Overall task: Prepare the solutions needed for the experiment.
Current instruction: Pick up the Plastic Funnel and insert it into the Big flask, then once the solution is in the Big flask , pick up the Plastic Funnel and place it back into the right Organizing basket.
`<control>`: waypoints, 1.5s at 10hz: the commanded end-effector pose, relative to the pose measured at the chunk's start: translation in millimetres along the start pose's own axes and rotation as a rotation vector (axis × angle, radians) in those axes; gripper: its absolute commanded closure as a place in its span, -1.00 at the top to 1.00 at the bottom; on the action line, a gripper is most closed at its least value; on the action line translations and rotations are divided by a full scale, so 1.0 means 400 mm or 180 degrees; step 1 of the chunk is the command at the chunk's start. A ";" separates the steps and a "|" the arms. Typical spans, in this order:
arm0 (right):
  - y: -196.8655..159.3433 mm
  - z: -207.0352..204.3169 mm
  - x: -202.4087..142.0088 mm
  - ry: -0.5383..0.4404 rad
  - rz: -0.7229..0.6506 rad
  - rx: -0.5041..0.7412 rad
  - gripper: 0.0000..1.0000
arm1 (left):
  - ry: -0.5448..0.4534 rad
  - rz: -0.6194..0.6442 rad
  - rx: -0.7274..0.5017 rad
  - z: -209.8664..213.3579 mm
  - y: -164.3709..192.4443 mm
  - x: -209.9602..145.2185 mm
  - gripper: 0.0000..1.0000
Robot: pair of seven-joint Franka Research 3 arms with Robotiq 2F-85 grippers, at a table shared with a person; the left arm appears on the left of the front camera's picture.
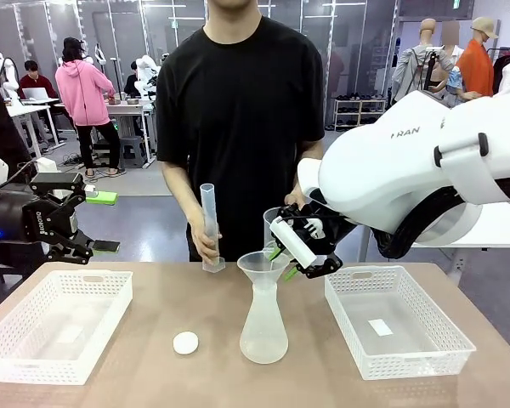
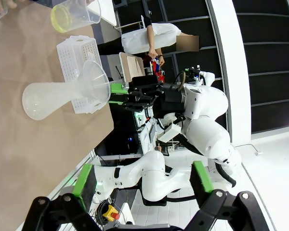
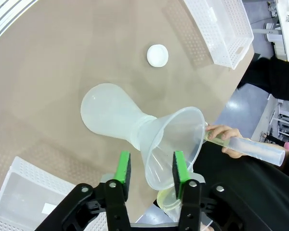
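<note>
The solutions [image 2: 63, 18] show as a shallow pale yellow-green layer in the clear beaker [image 1: 272, 223], so steer by that. Your right gripper [image 3: 151, 166] has its green pads spread with nothing pinched between them. It hangs just right of the funnel [image 1: 263, 263], level with its rim. The beaker stands upright just beyond the gripper, a little to its left, and the person's hand [image 1: 294, 199] seems to hold it from the far side. Below the funnel the conical flask [image 1: 263, 327] stands upright on the table; you cannot tell whether it holds any liquid. Your left gripper [image 1: 83, 223], jaws wide, is well apart over the table's left edge, so the right arm is much the nearer.
</note>
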State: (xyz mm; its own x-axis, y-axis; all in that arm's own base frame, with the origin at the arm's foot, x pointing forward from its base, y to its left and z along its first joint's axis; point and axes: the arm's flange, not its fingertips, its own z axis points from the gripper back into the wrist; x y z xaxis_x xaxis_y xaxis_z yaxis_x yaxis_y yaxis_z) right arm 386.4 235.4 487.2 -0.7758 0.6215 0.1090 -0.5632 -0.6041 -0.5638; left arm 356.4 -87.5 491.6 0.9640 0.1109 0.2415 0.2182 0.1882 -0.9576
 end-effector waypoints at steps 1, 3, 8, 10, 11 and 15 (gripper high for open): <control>0.000 -0.001 0.001 -0.0004 0.0002 -0.0002 -0.01 | -0.0026 -0.0019 0.0007 -0.002 -0.005 0.001 1.00; 0.000 -0.001 0.001 -0.0004 0.0002 -0.0002 -0.01 | -0.0026 -0.0019 0.0007 -0.002 -0.005 0.001 1.00; 0.000 -0.001 0.001 -0.0004 0.0002 -0.0002 -0.01 | -0.0026 -0.0019 0.0007 -0.002 -0.005 0.001 1.00; 0.000 -0.001 0.001 -0.0004 0.0002 -0.0002 -0.01 | -0.0026 -0.0019 0.0007 -0.002 -0.005 0.001 1.00; 0.000 -0.001 0.001 -0.0004 0.0002 -0.0002 -0.01 | -0.0026 -0.0019 0.0007 -0.002 -0.005 0.001 1.00; 0.002 0.108 0.048 0.0238 0.0068 0.0070 0.00 | -0.0026 -0.0019 0.0007 -0.002 -0.005 0.001 1.00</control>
State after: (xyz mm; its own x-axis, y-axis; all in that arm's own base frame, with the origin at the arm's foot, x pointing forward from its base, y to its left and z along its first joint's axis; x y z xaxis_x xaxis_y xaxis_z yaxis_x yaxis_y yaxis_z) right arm 375.9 235.1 504.6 -0.7869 0.6143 0.0590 -0.5364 -0.6337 -0.5574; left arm 356.4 -87.6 491.5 0.9641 0.1108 0.2413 0.2180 0.1882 -0.9576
